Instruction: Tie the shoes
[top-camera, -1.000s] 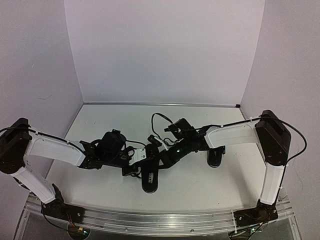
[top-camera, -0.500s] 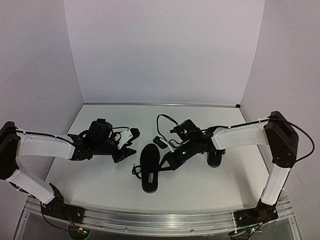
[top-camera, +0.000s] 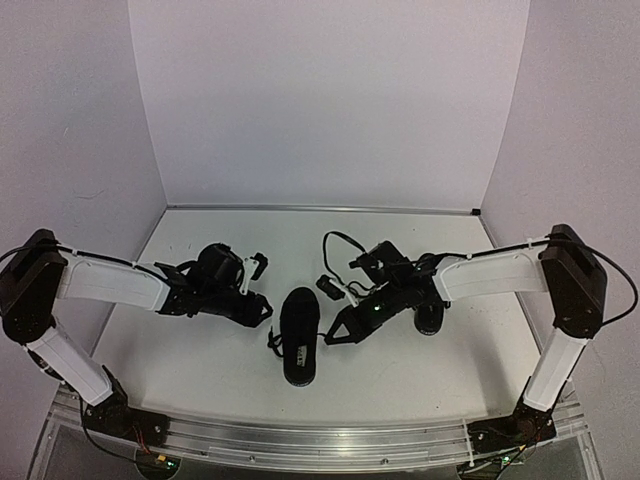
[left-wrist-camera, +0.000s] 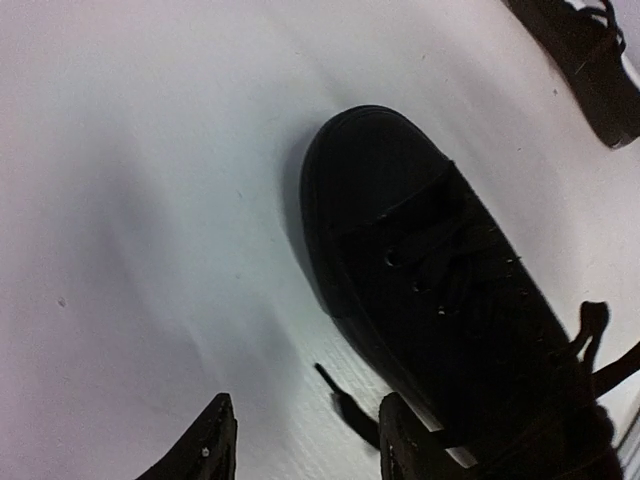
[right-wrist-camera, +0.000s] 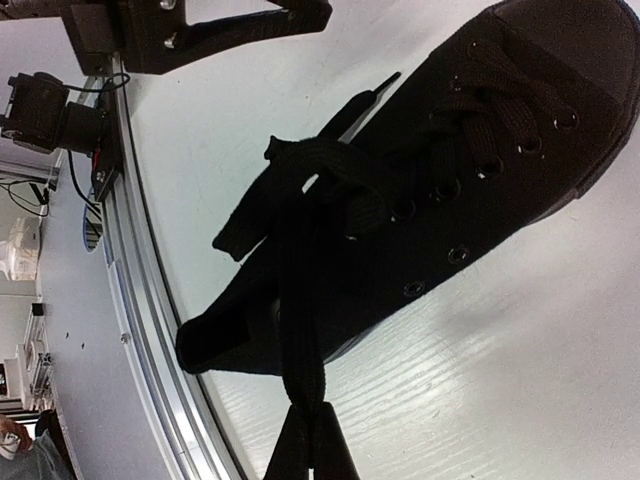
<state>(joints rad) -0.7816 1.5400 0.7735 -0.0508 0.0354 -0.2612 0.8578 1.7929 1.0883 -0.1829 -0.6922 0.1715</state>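
Note:
A black shoe (top-camera: 300, 335) lies at the table's middle, toe to the rear, with a pale label inside. It fills the left wrist view (left-wrist-camera: 440, 290) and the right wrist view (right-wrist-camera: 450, 190). My right gripper (top-camera: 335, 334) is just right of the shoe, shut on a black lace (right-wrist-camera: 305, 340) that runs taut from the eyelets to its fingertips (right-wrist-camera: 312, 452). My left gripper (top-camera: 262, 290) is open and empty, left of the toe. A loose lace end (left-wrist-camera: 345, 408) lies on the table between its fingers (left-wrist-camera: 214, 440). A second black shoe (top-camera: 432, 316) lies at the right, partly under the right arm.
The second shoe also shows in the left wrist view (left-wrist-camera: 585, 55), top right. The table's metal front rail (top-camera: 320, 440) runs along the near edge. White walls close in the back and both sides. A black cable (top-camera: 335, 243) loops above the right wrist.
My left gripper has let go at the shoe, opened and drawn back to the left. My right gripper has pulled its lace toward the near right.

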